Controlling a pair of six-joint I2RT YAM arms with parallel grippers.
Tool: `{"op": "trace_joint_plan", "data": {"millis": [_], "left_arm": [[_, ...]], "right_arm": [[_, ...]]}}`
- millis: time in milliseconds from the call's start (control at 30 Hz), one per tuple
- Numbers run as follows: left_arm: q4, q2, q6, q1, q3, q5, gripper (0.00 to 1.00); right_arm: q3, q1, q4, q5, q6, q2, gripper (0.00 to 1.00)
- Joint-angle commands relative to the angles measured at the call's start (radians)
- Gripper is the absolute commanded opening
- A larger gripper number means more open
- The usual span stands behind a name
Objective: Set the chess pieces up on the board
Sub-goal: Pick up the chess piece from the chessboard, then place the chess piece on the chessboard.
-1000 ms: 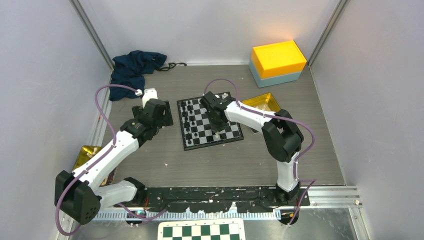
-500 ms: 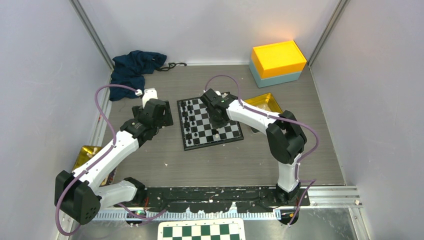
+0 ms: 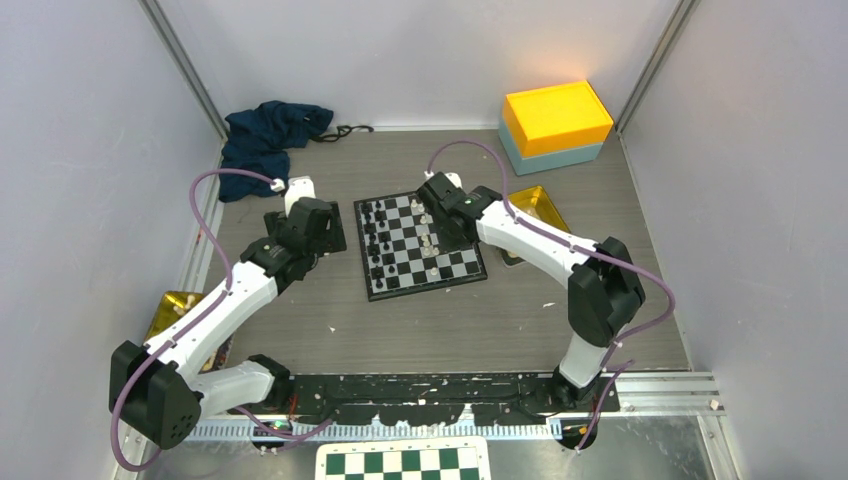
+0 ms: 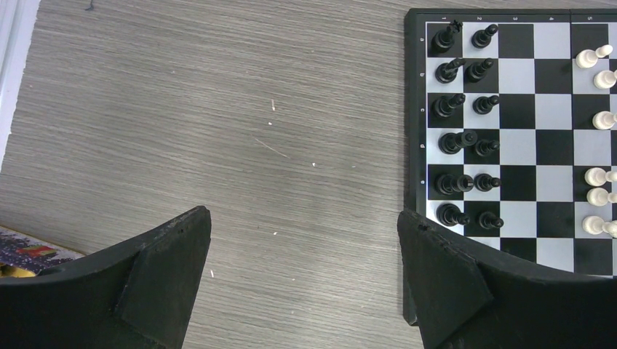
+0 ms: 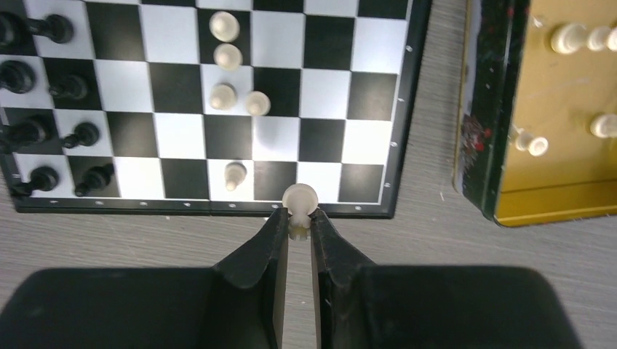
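My right pincer (image 5: 298, 222) is clenched on one white rook (image 5: 299, 198), gripping its upper part between the two fingertips with the round base poking out beyond them. In the right wrist view the rook shows at bottom centre, against the lower border of the board (image 5: 378, 43). From the top camera the board (image 3: 400, 262) lies in the middle of the tabletop (image 3: 450, 320), with the right pincer (image 3: 447, 228) over its right side. The black pieces (image 4: 466, 138) stand in two columns along the board's left edge in the left wrist view. A handful of white pieces (image 5: 227, 71) stand loosely clustered near the upper middle of the right wrist view. More white pieces lie in the gold tin (image 5: 538, 196), which sits just beside the board at the right of that frame. My left pincer (image 4: 305, 280) is released, jaws spread wide with nothing between them. It hangs over bare tabletop just left of the board, and its right finger (image 4: 444, 283) overlaps the board's lower left corner.
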Motion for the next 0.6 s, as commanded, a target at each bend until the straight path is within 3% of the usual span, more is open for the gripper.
{"op": "trace_joint_plan", "data": {"millis": [0, 567], "left_arm": [[0.043, -0.014, 0.009, 0.007, 0.023, 0.004, 1.0], [0.047, 0.002, 0.008, 0.006, 0.033, 0.015, 1.0]], "right_arm": [[-0.056, -0.021, -0.027, 0.042, 0.028, -0.075, 0.08], [-0.182, -0.121, 0.039, -0.058, 0.063, -0.084, 0.08]]}}
